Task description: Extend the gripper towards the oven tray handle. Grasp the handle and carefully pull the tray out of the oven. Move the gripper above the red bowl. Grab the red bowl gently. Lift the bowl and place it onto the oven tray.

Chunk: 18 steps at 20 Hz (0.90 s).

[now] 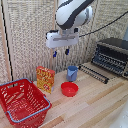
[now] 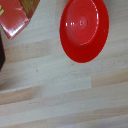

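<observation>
Leftmost in the exterior view sat a large red mesh basket on the wooden table, with a yellow-and-red box standing just beyond it. Next came the red bowl, upright and empty on the bare wood, close in front of a blue cup. High above these hung the gripper, its two blue-tipped fingers spread apart and holding nothing, well clear of the table. Further toward the exterior view's right, the tray already stuck out of the oven, so the bowl grasp looked like the step in hand.

The wrist view showed the bowl off to one side of the frame rather than centred, beside a corner of the box. A straight descent from there would probably miss the rim or strike it, tipping or skidding the shallow bowl. The cup stood near enough to be knocked as well. A shallow rim pinched loosely could also slip during the carry to the tray.
</observation>
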{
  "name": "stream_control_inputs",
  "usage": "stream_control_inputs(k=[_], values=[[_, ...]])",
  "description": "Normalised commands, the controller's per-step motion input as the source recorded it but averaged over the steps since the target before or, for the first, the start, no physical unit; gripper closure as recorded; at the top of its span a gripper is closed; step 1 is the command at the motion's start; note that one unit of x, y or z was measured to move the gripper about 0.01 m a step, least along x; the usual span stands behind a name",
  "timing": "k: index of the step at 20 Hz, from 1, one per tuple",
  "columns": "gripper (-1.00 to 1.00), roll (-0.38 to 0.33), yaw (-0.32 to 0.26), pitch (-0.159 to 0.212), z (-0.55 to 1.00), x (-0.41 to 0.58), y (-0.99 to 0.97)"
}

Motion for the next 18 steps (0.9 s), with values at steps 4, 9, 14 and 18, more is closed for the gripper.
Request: stream_control_inputs(k=[4, 9, 14, 18], values=[[-1.0, -0.242, 0.178, 0.009, 0.01, -0.037, 0.05], [-1.0, -0.323, 0.179, 0.0, 0.04, -0.069, -0.1], [-1.0, -0.327, 0.176, 0.0, 0.02, -0.061, -0.1], [-1.0, -0.342, 0.164, 0.0, 0.0, -0.033, -0.12]])
